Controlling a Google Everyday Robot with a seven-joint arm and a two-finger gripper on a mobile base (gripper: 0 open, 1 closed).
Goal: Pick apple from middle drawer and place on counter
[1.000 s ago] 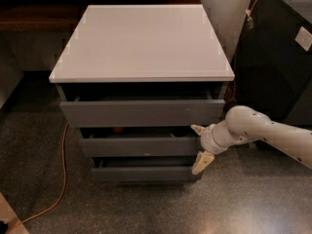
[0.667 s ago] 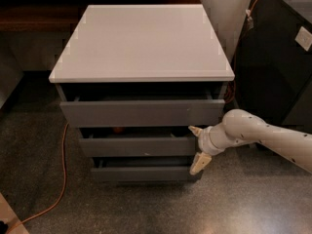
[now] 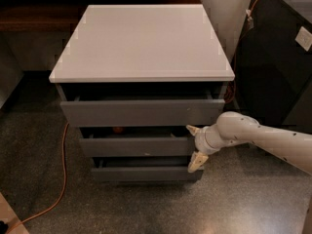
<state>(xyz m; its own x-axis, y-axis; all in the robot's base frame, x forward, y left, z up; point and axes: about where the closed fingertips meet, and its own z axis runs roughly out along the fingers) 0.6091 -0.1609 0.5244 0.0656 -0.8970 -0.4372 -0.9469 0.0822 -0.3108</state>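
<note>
Fingers (image 3: 196, 161) of the gripper (image 3: 191, 148) stand spread, one above and one below the right end of the middle drawer (image 3: 136, 146) front, holding nothing. Compared with a second ago they sit a shade further left, while the drawer front shows no visible shift. Well to their left the apple (image 3: 117, 129) shows as a red spot in the narrow gap behind that front, so the drawer likely needs pulling out further before any lift to the counter (image 3: 141, 38) above.

Grey handleless middle drawer (image 3: 136, 146) sits slightly open. A sliver of red apple (image 3: 117, 129) (mostly hidden) shows inside, toward the left. The flat, pale counter (image 3: 141, 43) tops the cabinet. The gripper (image 3: 195, 146), fingers spread, is at the drawer's right end.
</note>
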